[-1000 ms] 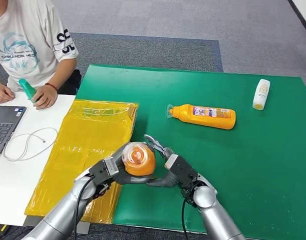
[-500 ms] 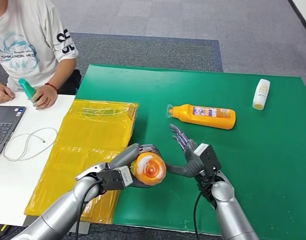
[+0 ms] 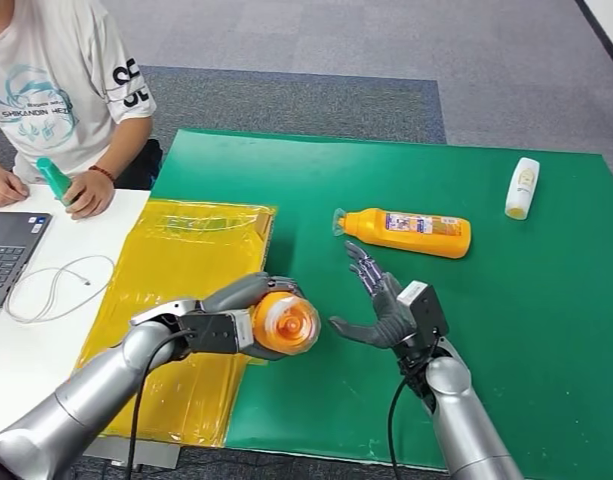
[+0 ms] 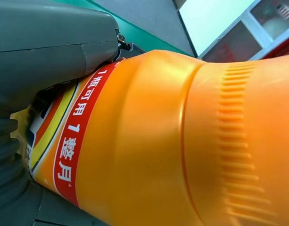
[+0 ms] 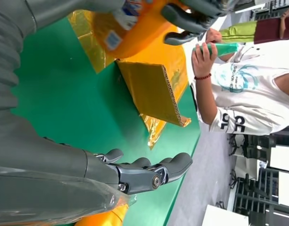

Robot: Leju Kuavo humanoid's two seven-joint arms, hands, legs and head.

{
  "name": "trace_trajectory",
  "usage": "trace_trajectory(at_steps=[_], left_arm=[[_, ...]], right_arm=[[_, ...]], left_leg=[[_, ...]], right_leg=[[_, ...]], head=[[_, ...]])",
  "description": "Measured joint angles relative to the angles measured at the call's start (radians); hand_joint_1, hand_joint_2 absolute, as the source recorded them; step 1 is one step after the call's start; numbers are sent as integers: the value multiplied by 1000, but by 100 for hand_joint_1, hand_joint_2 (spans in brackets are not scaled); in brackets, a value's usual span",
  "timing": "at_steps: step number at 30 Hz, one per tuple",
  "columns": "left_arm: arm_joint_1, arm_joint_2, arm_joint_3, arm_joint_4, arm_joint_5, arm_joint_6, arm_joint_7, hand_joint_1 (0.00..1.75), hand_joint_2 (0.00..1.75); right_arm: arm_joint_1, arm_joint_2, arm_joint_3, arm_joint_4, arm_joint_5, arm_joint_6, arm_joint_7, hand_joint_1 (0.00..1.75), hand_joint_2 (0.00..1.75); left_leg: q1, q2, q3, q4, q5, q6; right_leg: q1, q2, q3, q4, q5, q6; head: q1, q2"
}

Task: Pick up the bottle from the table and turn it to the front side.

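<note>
Since half a second ago: left hand drawn back toward 9 o'clock with the orange bottle clamped in its curled fingers, cap end toward the camera, held above the seam between the yellow-taped cardboard and the green mat; right hand now apart from the bottle at 3 o'clock of it, fingers spread, holding nothing. On the mat: a second orange bottle lying flat toward 12 o'clock of the right hand, a small white bottle near the 2 o'clock corner, bare green between there and the right edge. At 10 o'clock, a white table with a laptop and a cable, a seated person holding a teal bottle, grey carpet beyond the far edge.
</note>
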Motion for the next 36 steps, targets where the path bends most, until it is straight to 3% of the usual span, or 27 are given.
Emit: trace_trajectory(at_steps=[6,15,23,32,36], left_arm=[[-58,55,-25,-4,21,-16,16,175,175],[-106,92,-68,-38,17,14,68,175,175],[-61,112,-79,-80,-21,65,77,175,175],[-49,114,-79,-96,-30,60,81,175,175],[-81,130,-89,-90,47,-21,144,175,175]], right_arm=[[-7,0,-11,10,-2,1,-2,0,175],[-9,0,-43,19,-14,-19,-21,0,175],[3,-17,-243,-111,103,-208,16,0,175],[14,-18,-366,-190,68,-87,25,0,175],[12,-17,-369,-187,54,-48,24,0,175]], left_leg=[[0,0,0,0,0,0],[0,0,0,0,0,0],[0,0,-1,0,0,0],[0,0,-1,0,0,0],[1,0,-1,0,1,-1]], right_leg=[[0,0,0,0,0,0],[0,0,0,0,0,0],[0,0,0,0,0,0],[0,0,-1,0,0,0],[0,0,-1,1,0,0]], head=[[0,0],[0,0],[0,0],[0,0],[0,0]])
